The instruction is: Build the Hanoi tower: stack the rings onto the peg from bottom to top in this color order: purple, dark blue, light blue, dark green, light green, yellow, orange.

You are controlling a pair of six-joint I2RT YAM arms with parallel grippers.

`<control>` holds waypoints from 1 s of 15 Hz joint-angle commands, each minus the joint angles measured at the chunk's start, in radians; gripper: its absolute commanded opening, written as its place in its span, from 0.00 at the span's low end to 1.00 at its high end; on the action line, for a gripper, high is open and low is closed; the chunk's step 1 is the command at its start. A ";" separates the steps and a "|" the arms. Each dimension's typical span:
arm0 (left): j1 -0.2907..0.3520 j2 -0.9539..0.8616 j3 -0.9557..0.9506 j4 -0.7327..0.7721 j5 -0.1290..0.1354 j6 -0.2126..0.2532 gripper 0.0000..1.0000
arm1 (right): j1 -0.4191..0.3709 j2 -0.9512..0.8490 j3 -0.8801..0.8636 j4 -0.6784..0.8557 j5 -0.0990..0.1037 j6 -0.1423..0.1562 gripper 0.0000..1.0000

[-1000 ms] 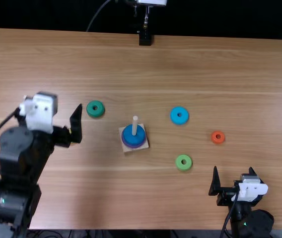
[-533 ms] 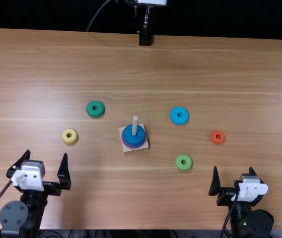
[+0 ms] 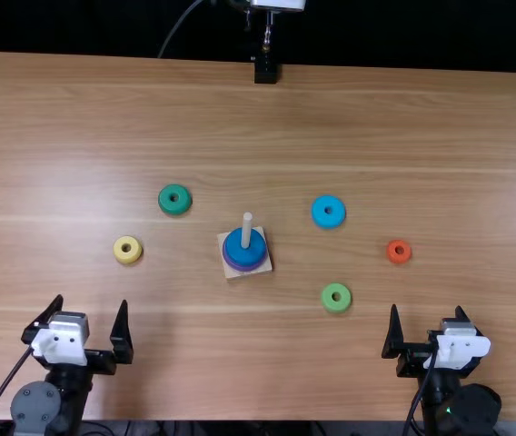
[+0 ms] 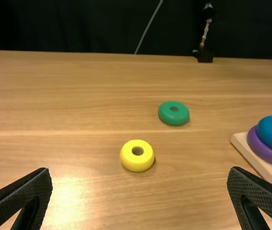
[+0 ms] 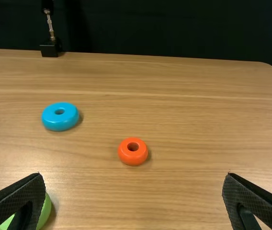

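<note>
The pale wooden peg [image 3: 246, 229] stands on a square wooden base [image 3: 231, 274] near the middle of the light brown wooden table [image 3: 276, 363]. It carries the purple ring [image 3: 247, 269] with the dark blue ring [image 3: 244, 255] above. Risk: an off-centre release of the light blue plastic ring [image 3: 319, 216] can leave it tilted on the peg tip; a sideways knock can shift the unclamped base. Picking dark green [image 3: 166, 203] first breaks the colour order. The peg's long axis is vertical, tip up; the base sits slightly skewed to the table edges. Loose rings lie flat, holes upward. Farther out, the left gripper [image 3: 92, 300] and right gripper [image 3: 426, 307] are open and empty.
</note>
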 commanded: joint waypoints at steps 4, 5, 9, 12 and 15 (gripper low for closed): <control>0.049 -0.012 -0.085 -0.177 0.005 -0.008 1.00 | -0.008 -0.013 -0.080 -0.038 -0.007 0.001 1.00; 0.049 -0.012 -0.085 -0.181 0.008 -0.009 1.00 | -0.008 -0.013 -0.080 -0.038 -0.007 0.001 1.00; 0.049 -0.012 -0.085 -0.181 0.014 -0.008 1.00 | -0.008 -0.013 -0.080 -0.038 -0.007 0.001 1.00; 0.049 -0.012 -0.085 -0.181 0.014 -0.008 1.00 | -0.008 -0.013 -0.080 -0.038 -0.007 0.001 1.00; 0.052 -0.012 -0.085 -0.181 0.014 -0.008 1.00 | -0.008 -0.013 -0.080 -0.038 -0.007 0.001 1.00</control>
